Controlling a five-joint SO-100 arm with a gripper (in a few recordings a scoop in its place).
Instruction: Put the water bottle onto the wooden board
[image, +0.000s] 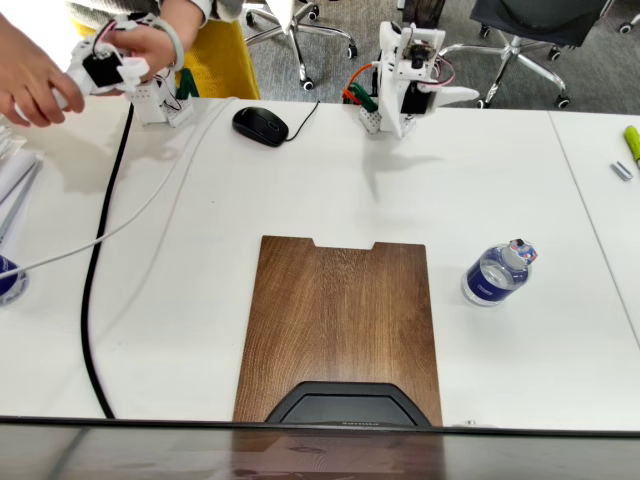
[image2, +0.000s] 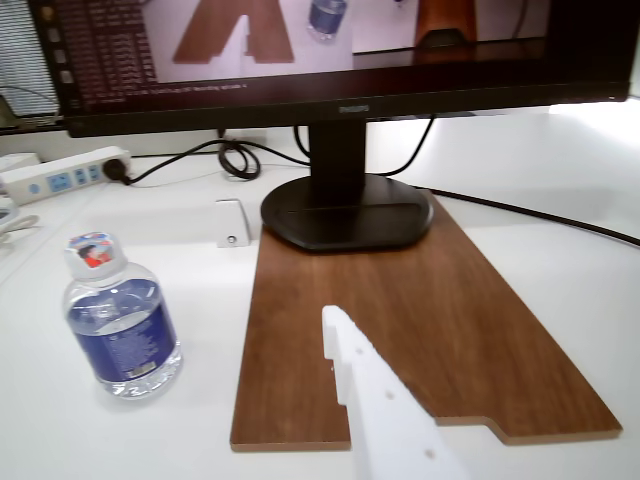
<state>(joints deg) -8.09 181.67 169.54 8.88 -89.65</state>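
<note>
In the wrist view a white plastic finger (image2: 385, 410) of the gripper (image: 415, 95) is jutting in at the bottom centre, touching nothing; its partner is cut off, so I cannot tell how wide it is standing. At lower left the water bottle (image2: 118, 318), clear ribbed plastic with a blue label, is standing upright on the white table (image2: 560, 270) just beside the wooden board (image2: 400, 330). The board's far end is lying under the black monitor base (image2: 345, 212).

White printed arm (image: 405, 75), orange wiring
</note>
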